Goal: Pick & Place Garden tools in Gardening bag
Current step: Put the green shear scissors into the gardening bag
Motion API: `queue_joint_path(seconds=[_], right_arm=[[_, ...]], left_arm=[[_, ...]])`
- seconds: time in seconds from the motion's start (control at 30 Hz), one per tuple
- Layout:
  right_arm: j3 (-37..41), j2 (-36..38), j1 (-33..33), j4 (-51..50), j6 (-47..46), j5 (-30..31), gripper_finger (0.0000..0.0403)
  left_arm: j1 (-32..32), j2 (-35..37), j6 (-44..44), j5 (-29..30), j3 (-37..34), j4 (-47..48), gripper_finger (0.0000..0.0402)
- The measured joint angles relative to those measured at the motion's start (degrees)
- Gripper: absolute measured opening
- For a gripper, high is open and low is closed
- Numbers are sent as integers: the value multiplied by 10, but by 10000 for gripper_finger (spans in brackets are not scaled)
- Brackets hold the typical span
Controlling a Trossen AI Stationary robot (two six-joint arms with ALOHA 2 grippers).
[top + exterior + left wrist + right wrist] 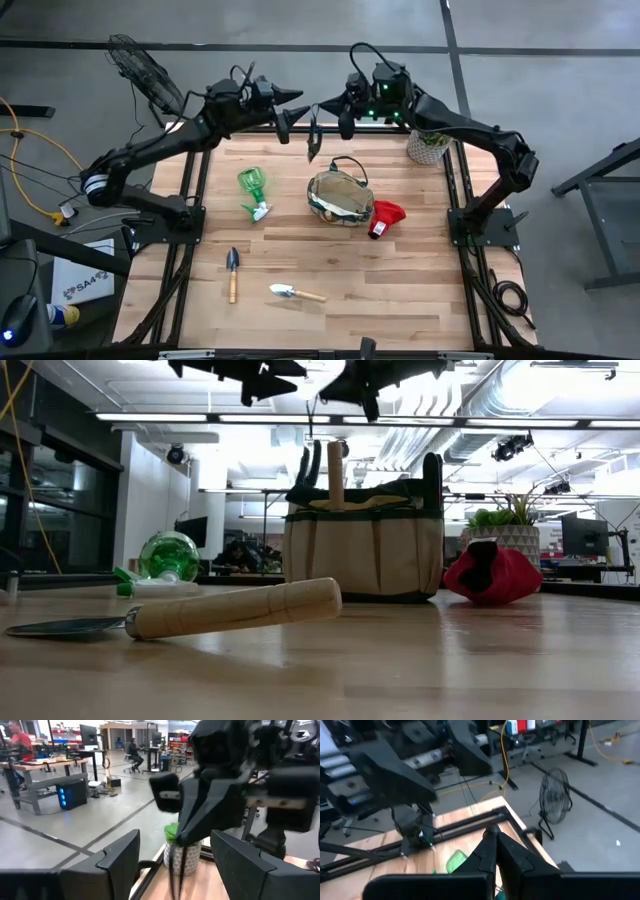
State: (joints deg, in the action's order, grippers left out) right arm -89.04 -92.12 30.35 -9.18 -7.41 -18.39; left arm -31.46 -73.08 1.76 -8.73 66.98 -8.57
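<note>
My right gripper [322,108] is shut high over the table's far edge. A dark slender tool [313,142] with black handles [310,460] hangs below it on thin dark strands. My left gripper [292,110] stands open just left of it at the same height, its fingertips just short of the strands [175,870] without touching them. The gardening bag [340,198] stands on its base mid-table, and a wooden handle [336,475] sticks up out of it. On the table lie a green spray bottle [254,190], a red item [385,217] and two trowels [232,270] [295,293]. My right gripper pinches the top of the thin dark strands [181,849] between its two shut fingertips [189,834]. The fingers come about level from the table's right side. The tool hangs straight down below them. In the low view the bag hides its lower end.
A succulent in a pale pot [428,145] stands at the table's far right corner. A floor fan [140,65] stands beyond the far left corner. The wood of the near half of the table [400,300] is bare to the right of the trowels.
</note>
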Motion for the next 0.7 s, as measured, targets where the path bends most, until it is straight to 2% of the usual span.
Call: queue_joint_path(seconds=[0.5,0.7], right_arm=[[-42,0,-26,-5,12,10,3],[-43,0,-36,7,17,19,3]], left_arm=[[1,-11,18,-44,19,11,239],[21,-11,20,-56,19,11,239]])
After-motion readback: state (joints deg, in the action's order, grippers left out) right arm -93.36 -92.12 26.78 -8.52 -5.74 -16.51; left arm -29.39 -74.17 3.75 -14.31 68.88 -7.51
